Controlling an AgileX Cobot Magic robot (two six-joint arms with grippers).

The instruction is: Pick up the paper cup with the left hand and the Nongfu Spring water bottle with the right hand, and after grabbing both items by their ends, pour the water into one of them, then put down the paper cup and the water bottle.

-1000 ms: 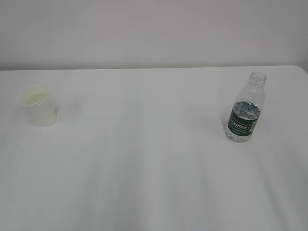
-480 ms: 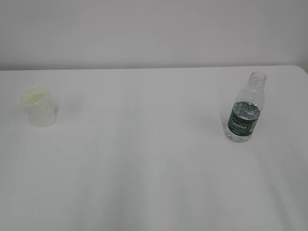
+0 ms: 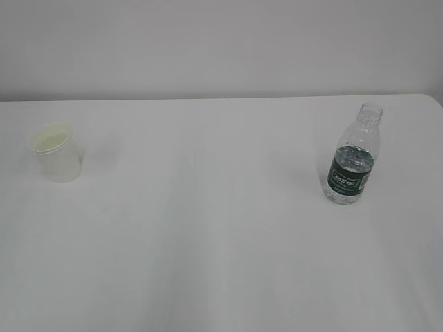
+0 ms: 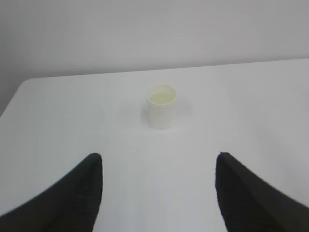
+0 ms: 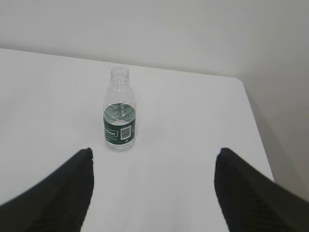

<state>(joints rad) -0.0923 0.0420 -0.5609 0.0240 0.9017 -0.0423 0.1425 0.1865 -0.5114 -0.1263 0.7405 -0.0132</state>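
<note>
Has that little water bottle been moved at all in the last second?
No. The water bottle stands upright in the same spot near the table's right rear corner, with the paper cup far off on the left.

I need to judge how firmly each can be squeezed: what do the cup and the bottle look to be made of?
The paper cup looks like thin matte white paper: opaque wall, rolled rim, pale cream inside; a plastic lining can't be ruled out. The water bottle looks like thin clear glossy plastic: see-through ribbed shoulders, water visible inside, with a dark green label band, probably film. Both likely deform easily.
</note>
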